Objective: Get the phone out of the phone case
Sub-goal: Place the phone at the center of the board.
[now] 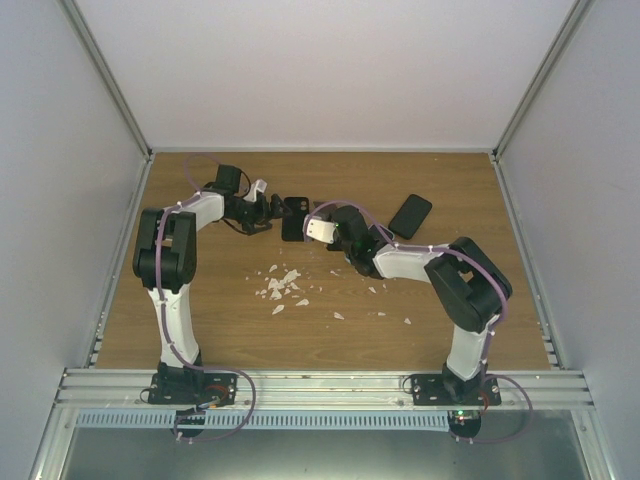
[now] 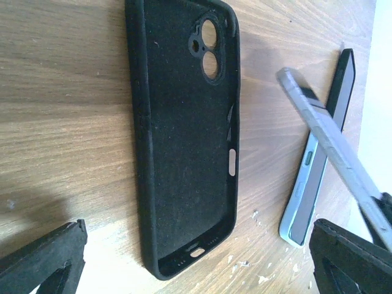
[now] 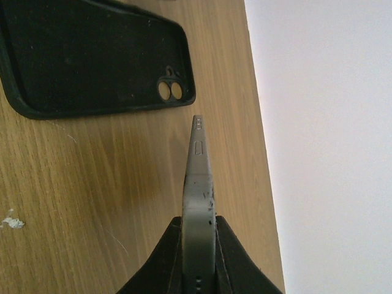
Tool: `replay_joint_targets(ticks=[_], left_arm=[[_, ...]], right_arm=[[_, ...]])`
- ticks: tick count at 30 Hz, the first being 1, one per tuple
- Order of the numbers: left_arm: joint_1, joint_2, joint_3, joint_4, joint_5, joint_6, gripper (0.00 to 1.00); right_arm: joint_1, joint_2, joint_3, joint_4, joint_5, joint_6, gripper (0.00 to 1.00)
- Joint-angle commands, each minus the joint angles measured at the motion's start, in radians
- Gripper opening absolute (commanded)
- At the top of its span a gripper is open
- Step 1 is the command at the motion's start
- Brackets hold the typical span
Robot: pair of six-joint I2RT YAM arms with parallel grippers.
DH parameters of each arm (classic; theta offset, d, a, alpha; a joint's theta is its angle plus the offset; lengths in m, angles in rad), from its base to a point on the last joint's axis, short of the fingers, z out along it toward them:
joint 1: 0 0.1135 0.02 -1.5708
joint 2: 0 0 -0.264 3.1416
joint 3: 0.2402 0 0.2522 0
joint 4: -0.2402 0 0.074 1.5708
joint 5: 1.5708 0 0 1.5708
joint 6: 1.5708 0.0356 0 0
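Note:
The black phone case [image 1: 293, 218] lies empty on the wooden table, open side up. It fills the left wrist view [image 2: 184, 135] and shows at the top left of the right wrist view [image 3: 92, 61]. My left gripper [image 1: 262, 205] is open, and its fingertips [image 2: 43, 260] straddle the case's bottom end without touching it [image 2: 196, 254]. My right gripper [image 1: 322, 230] is shut on the grey phone [image 3: 199, 177], holding it edge-up above the table just right of the case [image 3: 199, 223]. The phone shows tilted in the left wrist view [image 2: 324, 138].
A second dark phone [image 1: 410, 216] lies on the table to the right; its light-blue edge shows in the left wrist view [image 2: 303, 196]. White crumbs [image 1: 280, 285] are scattered mid-table. White walls enclose the table on three sides.

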Motion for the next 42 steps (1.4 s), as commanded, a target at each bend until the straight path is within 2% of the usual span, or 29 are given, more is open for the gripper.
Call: replay_joint_targets(ticks=[1,7,16,24,36,42], left_arm=[[0.011,-0.056,-0.017,0.01,-0.016,0.019,0.99],[0.015,-0.076,-0.027,0.023,-0.018,0.016,0.99],[0.025,-0.086,-0.033,0.025,-0.029,0.017,0.99],[0.035,-0.087,-0.018,0.03,-0.026,0.016,0.99],[0.047,-0.086,-0.028,0.036,-0.02,0.011,0.99],[0.047,-0.089,-0.03,0.044,-0.014,0.005,0.99]], right_arm=[[-0.005,0.034,0.007,0.15,0.039,-0.041,0.01],[0.012,0.083,-0.008,0.184,0.096,-0.081,0.02],[0.041,0.136,-0.037,0.221,0.132,-0.081,0.19],[0.068,0.139,-0.065,0.22,0.13,-0.059,0.38],[0.093,0.133,-0.087,0.18,0.104,-0.036,0.55],[0.092,0.117,-0.06,0.073,0.035,-0.009,0.65]])
